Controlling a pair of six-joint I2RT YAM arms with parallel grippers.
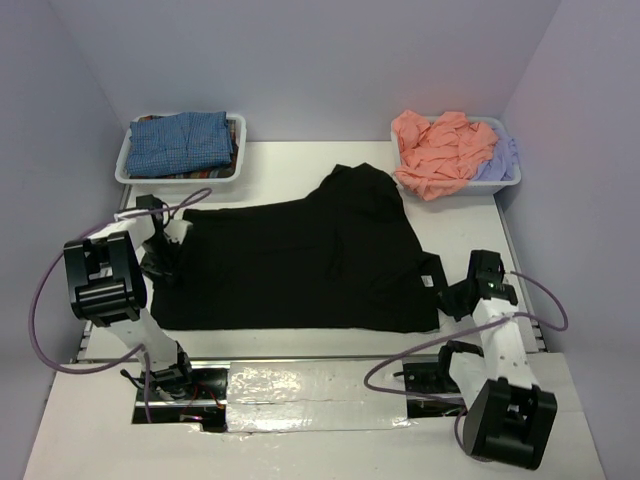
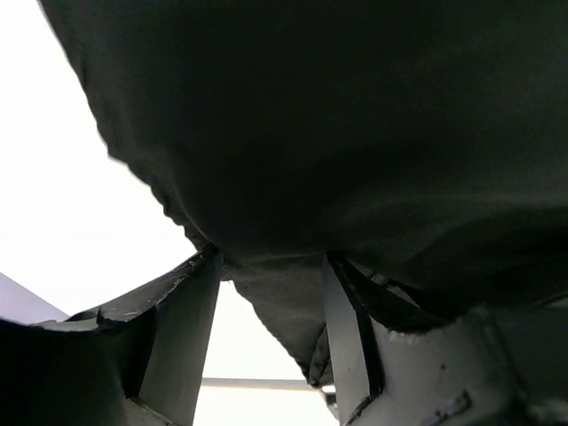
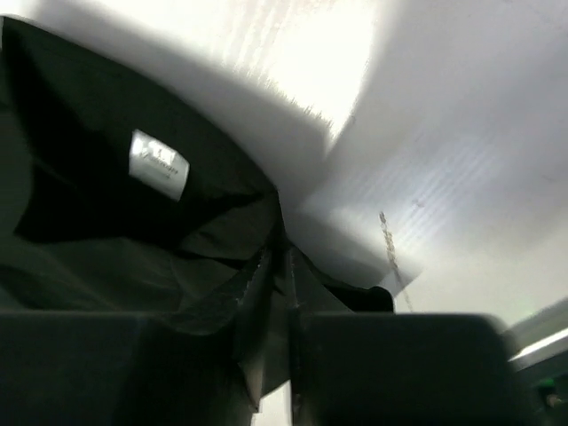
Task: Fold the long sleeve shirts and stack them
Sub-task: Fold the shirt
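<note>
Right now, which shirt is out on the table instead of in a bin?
The black shirt, spread across the table; the blue-checked shirt, salmon-pink shirt and lavender shirt sit in bins.

A: The black shirt (image 1: 300, 265)?
B: Matt, soft cloth, faintly creased. The pink shirt (image 1: 440, 150) is cloth too, heavily crumpled.
A: And the bins (image 1: 180, 181)?
B: Smooth white plastic. The worktop (image 1: 290, 170) looks matt, but the strip (image 1: 300, 385) along its near edge shines like foil.
</note>
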